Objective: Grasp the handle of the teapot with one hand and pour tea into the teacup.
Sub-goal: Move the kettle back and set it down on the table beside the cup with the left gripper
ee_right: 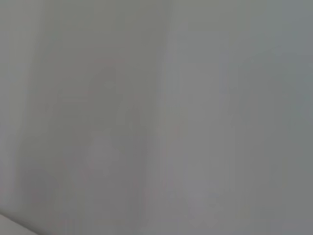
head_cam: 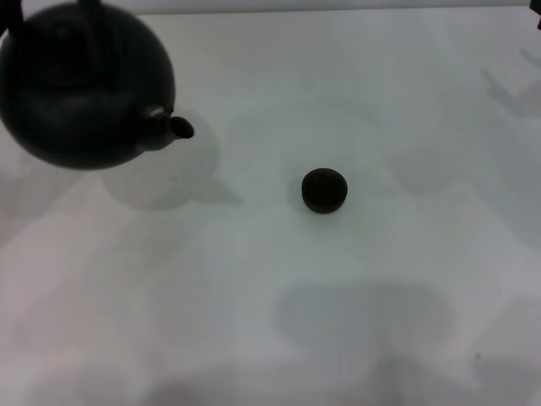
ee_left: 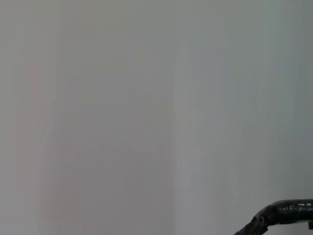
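Note:
The teapot (head_cam: 80,89) is at the far left of the head view, large, round and matte black. Its short spout (head_cam: 173,126) points right toward the teacup (head_cam: 325,189). The teapot's shadow lies on the table to its lower right, apart from the body, so the pot hangs above the surface. The handle (head_cam: 91,7) rises out of the picture's top edge. A dark, rough, curved piece that looks like the handle (ee_left: 286,211) shows in the left wrist view. The teacup stands alone on the white table, well right of the spout and lower. Neither gripper shows clearly.
The white table (head_cam: 254,321) fills the head view, with soft grey shadows at the front and right. A dark sliver (head_cam: 538,21) shows at the upper right edge. The right wrist view shows only a plain pale surface.

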